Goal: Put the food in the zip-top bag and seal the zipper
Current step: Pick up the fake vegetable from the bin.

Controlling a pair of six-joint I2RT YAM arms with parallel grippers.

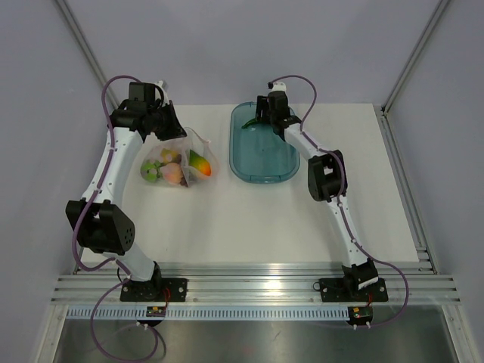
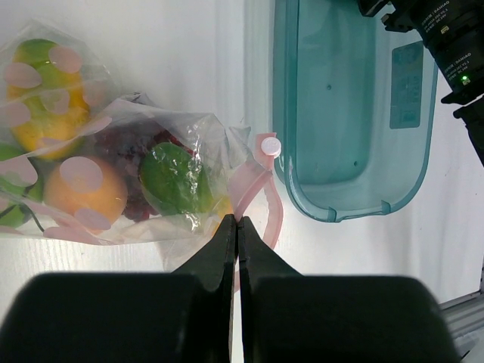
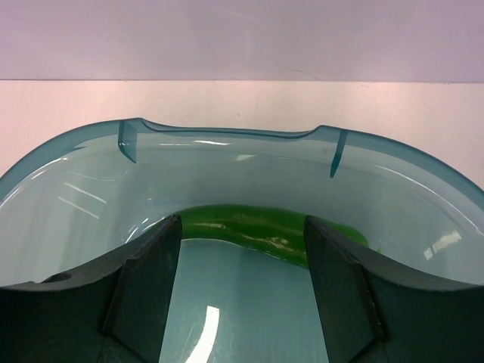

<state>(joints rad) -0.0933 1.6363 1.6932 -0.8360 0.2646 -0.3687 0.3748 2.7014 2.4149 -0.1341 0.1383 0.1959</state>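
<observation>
Overhead and wrist views of two robot arms working at a white bench (image 1: 249, 219). On the left, a clear crinkly zip-top bag (image 2: 113, 121) lies on the bench with several toy fruits inside, among them a green round fruit (image 2: 174, 178), an orange one and a dark purple bunch. The left gripper (image 2: 236, 221) has its fingers pressed together, pinching the bag's mouth edge at the pale pink zipper (image 2: 257, 189), which curls up and away from the fingertips toward a teal tray (image 2: 333, 212) just beside the bag. The right arm reaches into the far end of that tray. The right gripper (image 3: 242, 234) is spread wide and holds nothing. Just beyond its fingertips, low against the tray's far wall, lies one elongated green food piece (image 3: 249, 227). The piece's long axis runs sideways, from one finger toward the other, so it lies along the line on which the fingers would close, not across it. The right arm is plainly the nearer one to this piece; the left is occupied with the bag, well apart from it. Judging from this, the last piece is not yet grasped, and the right wrist may need to turn, or the fingers to reach further in, before closing. The bag's mouth appears unsealed.
</observation>
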